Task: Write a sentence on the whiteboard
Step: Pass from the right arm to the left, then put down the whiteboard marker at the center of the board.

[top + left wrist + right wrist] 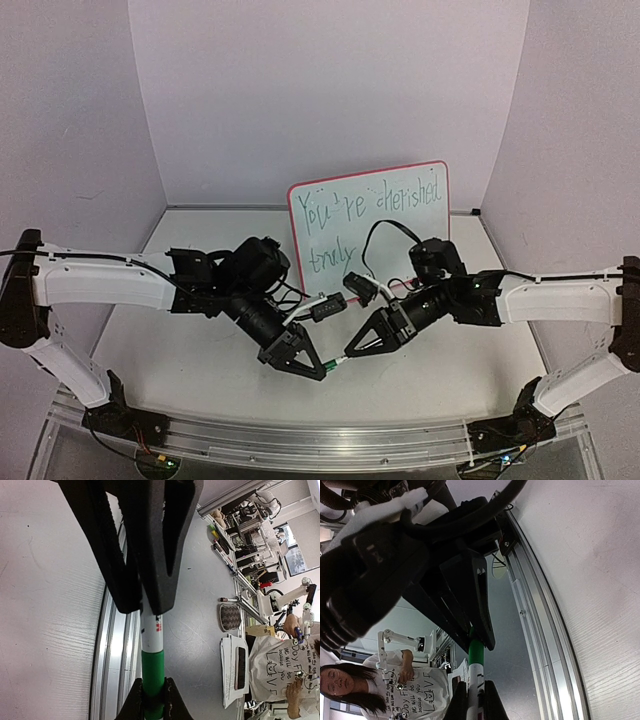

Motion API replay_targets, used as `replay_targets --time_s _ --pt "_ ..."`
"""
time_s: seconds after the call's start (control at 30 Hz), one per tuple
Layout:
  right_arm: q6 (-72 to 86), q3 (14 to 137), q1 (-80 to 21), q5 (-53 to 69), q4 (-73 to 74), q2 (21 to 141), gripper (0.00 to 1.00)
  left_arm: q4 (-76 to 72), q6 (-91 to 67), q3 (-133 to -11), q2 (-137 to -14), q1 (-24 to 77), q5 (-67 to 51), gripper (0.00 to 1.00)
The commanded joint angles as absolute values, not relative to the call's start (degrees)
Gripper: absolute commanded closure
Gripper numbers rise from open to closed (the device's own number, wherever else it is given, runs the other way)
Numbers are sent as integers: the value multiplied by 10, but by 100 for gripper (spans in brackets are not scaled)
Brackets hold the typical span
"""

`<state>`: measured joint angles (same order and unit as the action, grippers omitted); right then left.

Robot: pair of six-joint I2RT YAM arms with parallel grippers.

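The whiteboard, white with a red frame, stands upright at the back centre. The sentence on it is green handwriting, "You're cherished" over "truly". Both grippers meet low in front of it, over the table. Between them is a marker with a white barrel and a green cap. My left gripper is shut on the green cap. My right gripper is shut on the white barrel. The cap sits against the barrel.
An aluminium rail runs along the table's near edge, just below the grippers. White walls close in the back and sides. A black cable from the right arm loops in front of the board. A person sits beyond the table.
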<state>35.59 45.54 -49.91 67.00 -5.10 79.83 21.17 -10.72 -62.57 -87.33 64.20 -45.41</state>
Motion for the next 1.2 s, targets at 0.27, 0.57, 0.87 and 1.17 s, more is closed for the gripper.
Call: replay_targets --time_s 0.27,0.57,0.87,1.17 --pt "256 484 -397 520 71 758 46 189 -122 -526 -805 633 -328 100" --pt "240 502 -305 331 113 740 20 230 -203 -457 -779 594 -177 100" --pt "236 480 -227 150 143 667 2 265 -221 -479 -801 430 -76 100" --pt "236 454 -188 55 148 624 2 214 -179 -553 -903 307 -37 99"
